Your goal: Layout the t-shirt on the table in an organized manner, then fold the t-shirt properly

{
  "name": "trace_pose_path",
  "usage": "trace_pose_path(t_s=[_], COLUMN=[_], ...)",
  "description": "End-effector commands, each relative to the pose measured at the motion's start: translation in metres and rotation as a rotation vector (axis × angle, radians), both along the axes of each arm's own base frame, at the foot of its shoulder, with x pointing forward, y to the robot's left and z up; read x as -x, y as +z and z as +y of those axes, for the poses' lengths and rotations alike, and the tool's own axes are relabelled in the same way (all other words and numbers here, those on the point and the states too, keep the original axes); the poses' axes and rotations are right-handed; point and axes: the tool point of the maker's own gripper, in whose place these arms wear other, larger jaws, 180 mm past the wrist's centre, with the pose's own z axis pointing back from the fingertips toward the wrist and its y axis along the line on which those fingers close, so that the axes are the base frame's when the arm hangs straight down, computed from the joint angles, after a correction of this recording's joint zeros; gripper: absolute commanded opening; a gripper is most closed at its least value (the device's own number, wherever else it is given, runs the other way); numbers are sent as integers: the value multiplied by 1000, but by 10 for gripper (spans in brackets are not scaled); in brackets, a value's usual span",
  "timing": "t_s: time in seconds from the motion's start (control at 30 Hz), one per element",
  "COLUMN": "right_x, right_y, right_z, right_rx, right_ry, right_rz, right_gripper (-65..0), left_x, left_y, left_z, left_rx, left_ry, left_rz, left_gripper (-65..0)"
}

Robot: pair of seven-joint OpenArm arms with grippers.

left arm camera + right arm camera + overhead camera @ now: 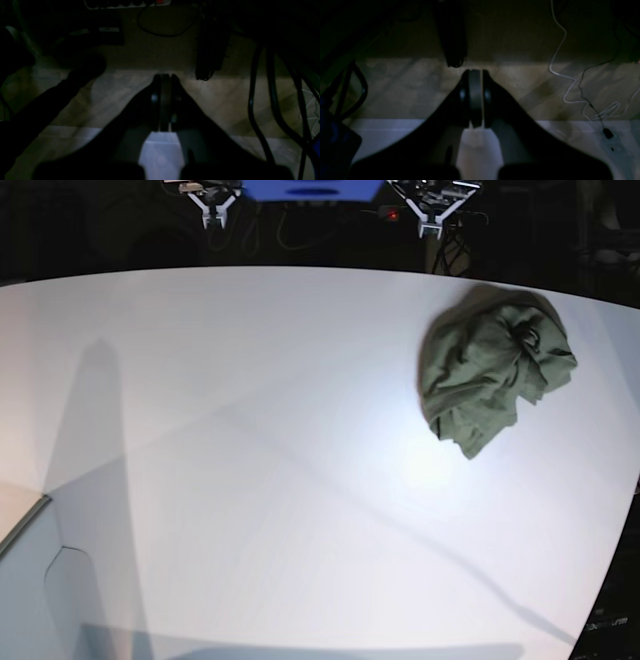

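T-shirt (493, 368) lies crumpled near the far right corner of the table (250, 480). Left gripper (163, 76) and right gripper (475, 72) are both pressed together, empty, off the tabletop. Recommended: open jaws, pinch separate outer hems, then spread flat.

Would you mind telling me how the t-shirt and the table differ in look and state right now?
The t-shirt is olive green; the table is white. The t-shirt is crumpled into a wrinkled heap, while the table is smooth and flat. The t-shirt covers only a small patch near the far right edge; the table spans almost the whole base view. Both are plain, without print.
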Motion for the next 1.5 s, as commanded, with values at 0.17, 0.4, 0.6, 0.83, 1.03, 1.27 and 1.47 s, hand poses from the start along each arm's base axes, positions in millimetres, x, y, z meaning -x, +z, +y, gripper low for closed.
trace_pose_path(t_s=[0.17,0.4,0.6,0.83,1.03,1.27,1.47], right_x=[-1,-2,2,4,9,-3,-41], right_y=[0,0,0,0,5,42,107], right_z=[3,5,6,6,0,-12,-18], right_rx=[-12,-15,-17,-18,-6,19,34], right_ry=[-1,-2,-4,-2,0,14,27], right_rz=[2,1,4,4,-75,-268,-466], right_gripper=[-650,-650,-650,-650,-650,-650,-650], left_x=[2,0,2,15,15,-21,-44], left_y=[0,0,0,1,15,77,128], left_z=[1,1,3,11,35,57,61], left_rx=[-4,-4,-6,-19,-37,-3,40], left_ry=[4,4,4,3,39,96,84], left_rz=[2,-1,0,19,-123,-363,-481], left_gripper=[-650,-650,-650,-650,-650,-650,-650])
